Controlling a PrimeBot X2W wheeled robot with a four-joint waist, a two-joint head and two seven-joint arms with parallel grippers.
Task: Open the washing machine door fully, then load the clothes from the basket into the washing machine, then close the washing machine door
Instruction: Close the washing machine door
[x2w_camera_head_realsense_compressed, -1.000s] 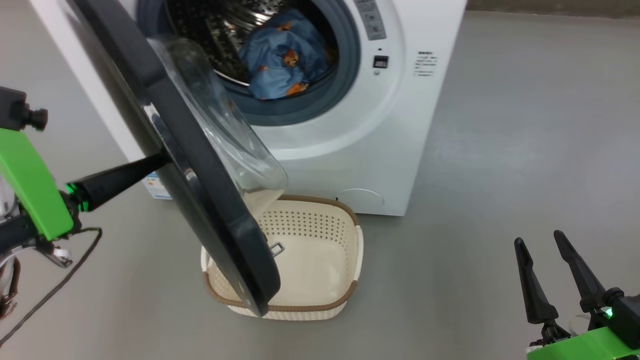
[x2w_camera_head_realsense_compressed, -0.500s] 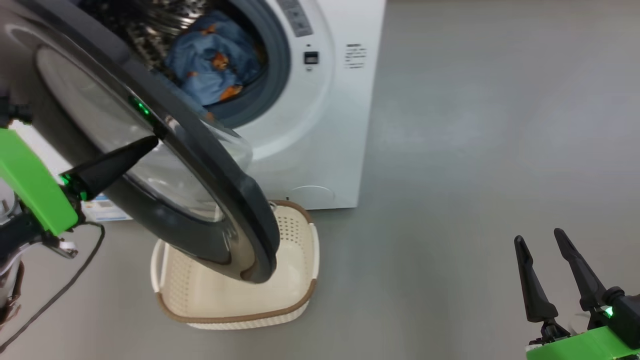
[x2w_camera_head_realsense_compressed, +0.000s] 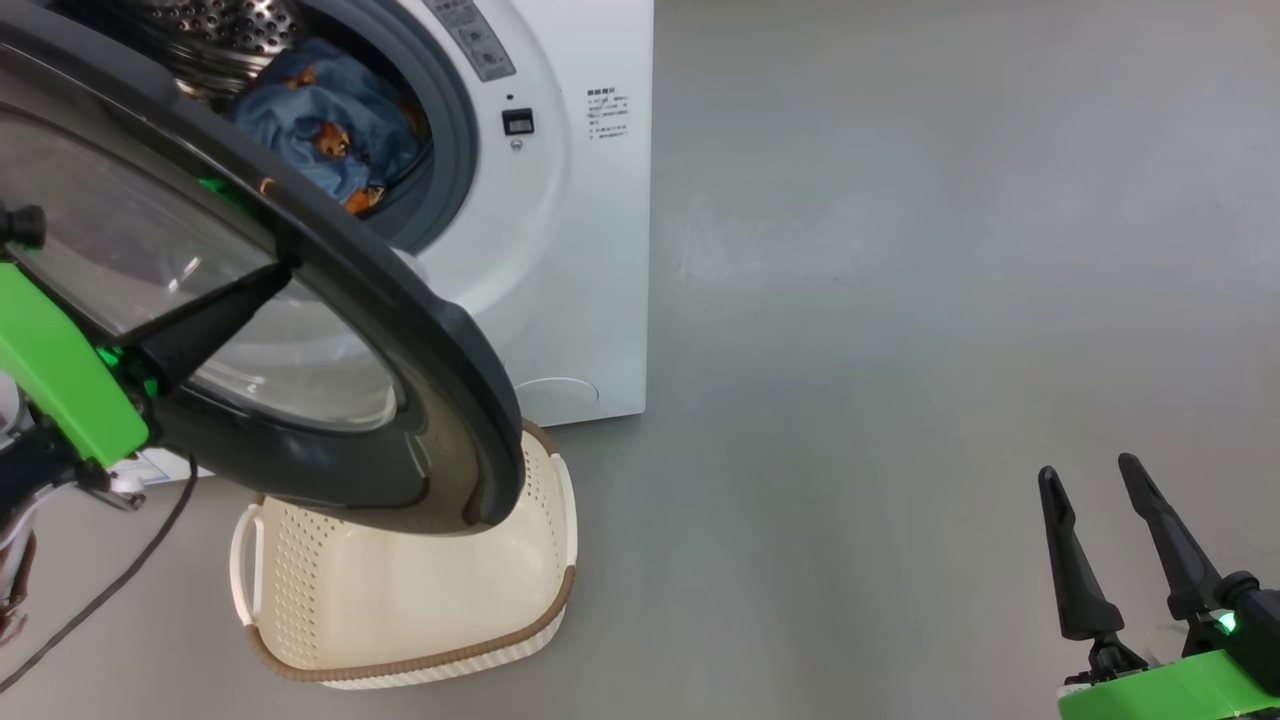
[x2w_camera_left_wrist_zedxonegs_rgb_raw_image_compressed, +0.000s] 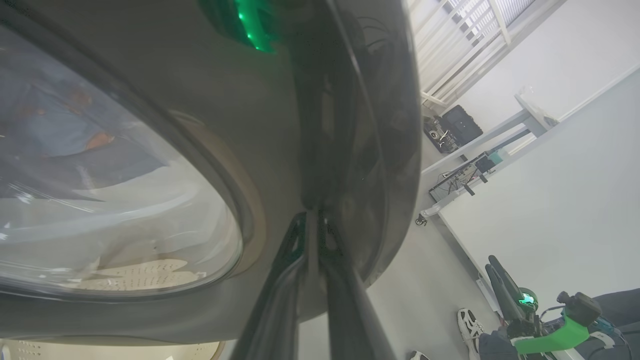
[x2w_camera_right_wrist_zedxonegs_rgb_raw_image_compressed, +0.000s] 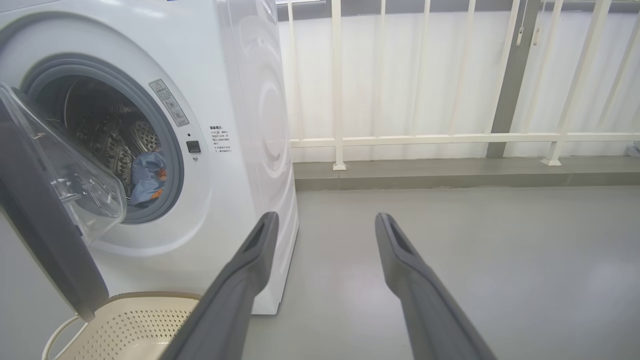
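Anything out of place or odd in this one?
Nothing spilled or damaged. One thing to watch: the clothes lie bunched low at the drum's front, seemingly close to the grey gasket, with the washing machine door half open, so a fold might catch. The basket sits upright and looks empty beneath the door.

Bright even light, soft shadows, green glint on the washing machine door (x2w_camera_left_wrist_zedxonegs_rgb_raw_image_compressed: 280, 125); close-up blurred

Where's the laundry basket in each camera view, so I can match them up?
Head view: basket at lower left, partly under the door.
Left wrist view: basket along the bottom-left edge, below the door.
Right wrist view: basket at bottom left, under the door.
Shared landmark: the door's black rim.
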